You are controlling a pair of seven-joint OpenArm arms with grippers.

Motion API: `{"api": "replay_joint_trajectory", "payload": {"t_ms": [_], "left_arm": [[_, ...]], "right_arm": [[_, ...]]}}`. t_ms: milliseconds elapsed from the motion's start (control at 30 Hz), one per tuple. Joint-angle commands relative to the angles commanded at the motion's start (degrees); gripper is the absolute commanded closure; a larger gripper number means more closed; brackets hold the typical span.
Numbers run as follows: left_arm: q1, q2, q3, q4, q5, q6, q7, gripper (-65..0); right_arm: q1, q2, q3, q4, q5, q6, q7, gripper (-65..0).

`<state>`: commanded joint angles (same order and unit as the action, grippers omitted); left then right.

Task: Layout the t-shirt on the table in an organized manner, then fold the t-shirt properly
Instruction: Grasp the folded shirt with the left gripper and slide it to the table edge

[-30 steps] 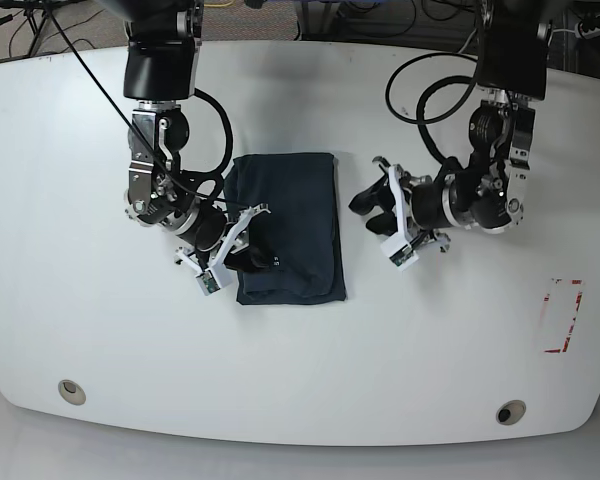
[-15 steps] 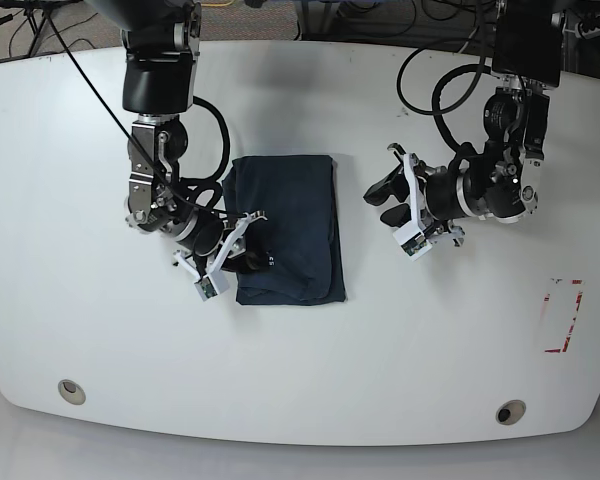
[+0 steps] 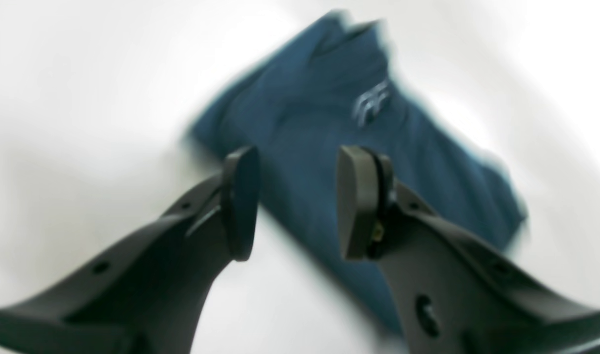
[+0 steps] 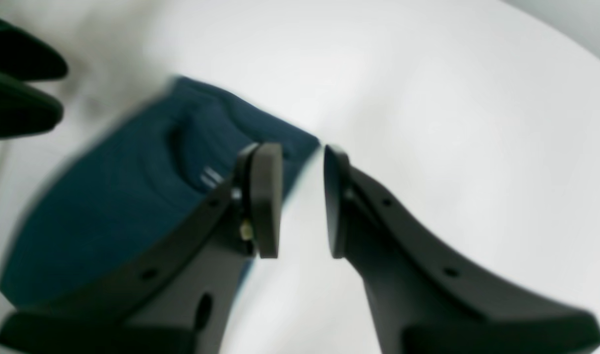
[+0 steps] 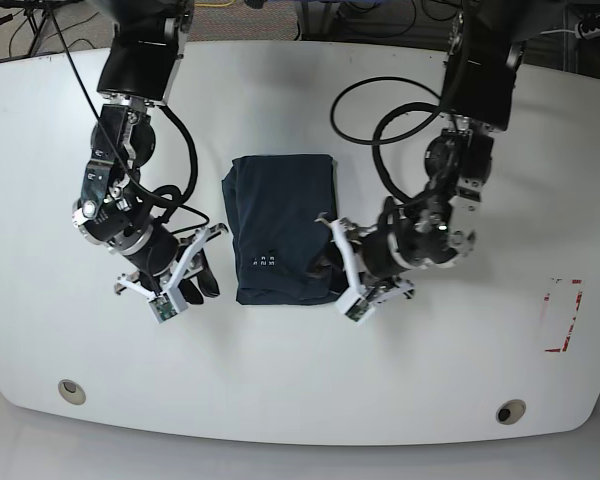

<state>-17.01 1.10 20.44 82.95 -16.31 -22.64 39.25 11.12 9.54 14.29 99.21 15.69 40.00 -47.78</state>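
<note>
The dark navy t-shirt (image 5: 283, 225) lies folded into a tall rectangle in the middle of the white table (image 5: 300, 380), with a small pale mark near its lower edge. My left gripper (image 5: 327, 264) is at the shirt's lower right corner. In the left wrist view the left gripper (image 3: 297, 201) is open and holds nothing, with the t-shirt (image 3: 329, 128) under and beyond it. My right gripper (image 5: 195, 281) sits on the table just left of the shirt's lower left corner, apart from it. The right gripper (image 4: 302, 201) is open a little and holds nothing, beside the t-shirt (image 4: 123, 206).
Two round grey grommet holes (image 5: 72, 391) (image 5: 510, 412) sit near the table's front edge. A red-white tape rectangle (image 5: 563, 316) marks the right side. Black cables loop from the arm at the back right (image 5: 380, 110). Both wrist views are motion-blurred.
My right gripper has let go of the shirt's lower left part and drawn off to the left. My left arm has swung in from the right to the shirt's lower right corner.
</note>
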Motion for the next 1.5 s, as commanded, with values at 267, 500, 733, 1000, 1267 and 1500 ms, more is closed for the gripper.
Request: {"api": "replay_joint_trajectory", "payload": {"t_ms": [267, 500, 733, 1000, 1267, 1500], "left_arm": [[5.01, 7.74, 5.01, -2.55, 15.74, 13.36, -12.31, -24.2], [7.91, 7.9, 7.56, -4.84, 20.84, 22.33, -13.1, -24.2], [7.82, 7.9, 8.0, -14.77, 21.27, 28.48, -16.53, -24.2], [8.0, 4.22, 7.38, -22.07, 21.1, 24.18, -18.46, -24.2], [9.93, -3.6, 0.97, -18.11, 21.1, 16.7, -13.19, -24.2], [10.99, -12.22, -6.59, -11.43, 21.36, 5.71, -6.68, -24.2]], "right_arm": [[-2.2, 0.62, 5.54, 1.05, 0.09, 0.0, 0.0, -13.8], [-4.04, 0.62, 8.18, 2.37, 0.09, 0.0, -0.09, -13.8], [-4.22, 0.62, 8.35, 2.11, -0.09, 0.0, 0.0, -13.8], [-4.22, 0.26, 8.26, 2.29, 0.09, 0.0, 0.0, -13.8], [-4.13, 0.26, 8.09, 2.37, 0.09, 0.0, 0.0, -13.8], [-4.31, 0.26, 8.09, 2.46, 0.09, 0.0, -0.09, -13.8]]}}
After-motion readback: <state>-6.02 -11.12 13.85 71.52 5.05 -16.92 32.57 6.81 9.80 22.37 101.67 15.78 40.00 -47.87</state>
